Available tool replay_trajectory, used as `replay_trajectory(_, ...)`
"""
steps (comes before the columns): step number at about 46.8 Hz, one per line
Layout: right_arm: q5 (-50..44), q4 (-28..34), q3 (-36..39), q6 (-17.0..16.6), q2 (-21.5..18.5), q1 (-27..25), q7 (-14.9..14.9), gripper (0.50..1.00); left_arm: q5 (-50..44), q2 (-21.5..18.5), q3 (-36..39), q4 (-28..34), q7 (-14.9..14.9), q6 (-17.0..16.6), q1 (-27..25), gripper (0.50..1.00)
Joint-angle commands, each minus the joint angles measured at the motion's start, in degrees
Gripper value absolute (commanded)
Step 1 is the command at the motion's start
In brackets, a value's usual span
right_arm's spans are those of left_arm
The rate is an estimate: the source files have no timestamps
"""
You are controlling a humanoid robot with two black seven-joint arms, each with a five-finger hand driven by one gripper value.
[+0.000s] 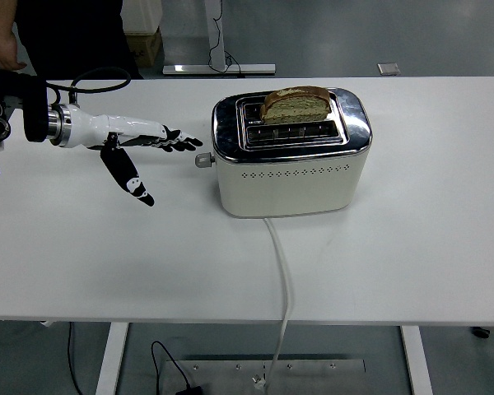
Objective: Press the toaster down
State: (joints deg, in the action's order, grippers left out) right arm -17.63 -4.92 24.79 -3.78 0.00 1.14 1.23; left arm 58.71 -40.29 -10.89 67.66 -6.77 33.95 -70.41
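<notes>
Reaching over the tabletop [412,247], the left hand [140,144] has fingers spread, empty, fingertips just beside the lever [202,160] of the toaster [290,156], which holds bread [295,104].

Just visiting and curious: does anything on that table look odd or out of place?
Nothing stands out. The toaster stands upright with a bread slice sticking up from one slot, its cord trailing off the table's near edge.
</notes>
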Motion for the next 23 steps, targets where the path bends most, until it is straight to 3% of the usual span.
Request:
replay_trajectory(1, -0.04, 0.00, -0.01, 0.00, 0.00, 0.00, 0.00, 0.998, 0.00, 0.13, 0.00, 0.01, 0.00, -0.03, 0.01, 1.000)
replay_trajectory(23, -0.04, 0.00, -0.01, 0.00, 0.00, 0.00, 0.00, 1.000, 0.00, 0.04, 0.79, 0.10, 0.00, -0.12, 0.36, 1.000)
